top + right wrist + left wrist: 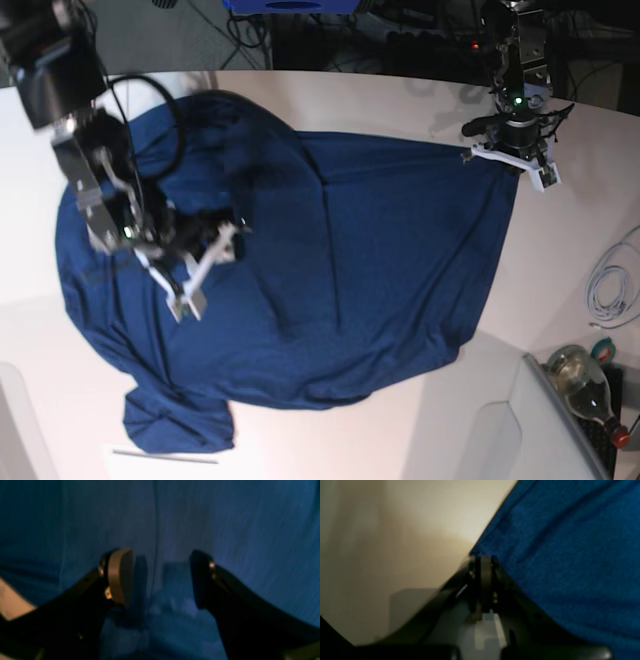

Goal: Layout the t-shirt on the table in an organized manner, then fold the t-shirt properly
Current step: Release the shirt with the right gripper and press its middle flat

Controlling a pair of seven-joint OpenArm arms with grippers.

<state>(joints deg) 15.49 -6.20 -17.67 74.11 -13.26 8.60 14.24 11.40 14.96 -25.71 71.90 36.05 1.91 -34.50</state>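
Note:
The dark navy t-shirt (350, 260) lies spread and wrinkled over most of the white table (560, 260), one sleeve bunched at the near left. At the shirt's far right corner my left gripper (503, 155) is shut on the cloth. The left wrist view shows its fingers (483, 562) pressed together at the edge of the t-shirt (570, 555), with bare table (407, 530) beside it. My right gripper (205, 270) hovers open over the shirt's left part. In the right wrist view its jaws (160, 580) stand wide apart with only flat cloth (225, 517) beneath them.
A glass bottle (585, 375) sits off the table's near right corner, and a coiled white cable (610, 285) lies on the table's right side. Grey panels (500, 430) stand at the near corners. Dark cables and equipment lie beyond the curved far edge.

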